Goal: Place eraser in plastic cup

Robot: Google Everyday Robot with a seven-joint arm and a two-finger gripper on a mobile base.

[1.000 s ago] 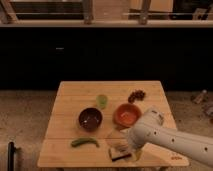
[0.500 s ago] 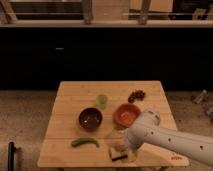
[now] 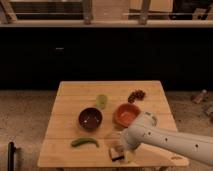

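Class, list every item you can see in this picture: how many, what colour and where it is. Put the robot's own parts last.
table: one, light wood, centre of the view
plastic cup: one, translucent light green, back middle of the table
dark bowl: one, dark brown, left of the table's centre
orange bowl: one, orange, right of the dark bowl
pepper: one, green and curved, front left of the table
small cluster: one, reddish brown, back right of the table; too unclear to identify
eraser: one, pale top over dark base, near the front edge of the table, at the gripper
arm: one, white, reaching in from the right
gripper: one, low over the front edge of the table, at the eraser
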